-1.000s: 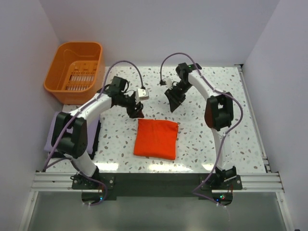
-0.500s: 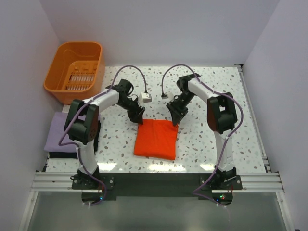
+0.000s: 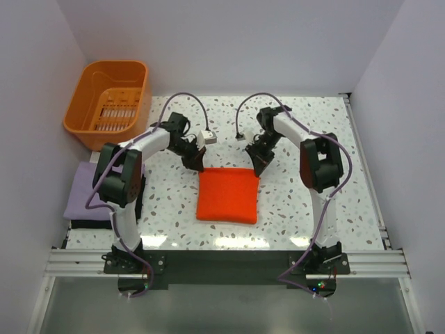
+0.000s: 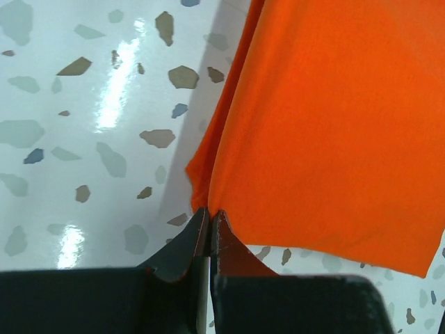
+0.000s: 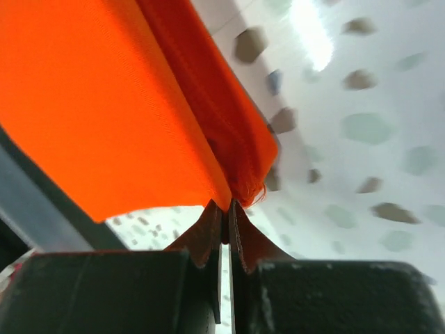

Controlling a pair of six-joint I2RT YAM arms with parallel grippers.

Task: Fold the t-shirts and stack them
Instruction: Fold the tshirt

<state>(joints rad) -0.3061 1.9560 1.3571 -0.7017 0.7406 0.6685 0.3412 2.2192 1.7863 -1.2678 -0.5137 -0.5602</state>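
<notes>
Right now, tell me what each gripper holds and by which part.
Both hold the orange-red t-shirt: the left gripper pinches its far left corner, the right gripper its far right corner.

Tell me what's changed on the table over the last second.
The left pincer and right pincer came down and closed on the far corners of the orange t-shirt, which squared up slightly. The lavender t-shirt and the basket stayed put.

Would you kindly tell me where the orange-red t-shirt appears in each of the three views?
Top external: orange-red t-shirt, folded, mid-picture.
Left wrist: orange-red t-shirt fills upper right, corner pinched by left fingers.
Right wrist: orange-red t-shirt fills upper left, corner pinched by right fingers.
Shared landmark: speckled tabletop.
</notes>
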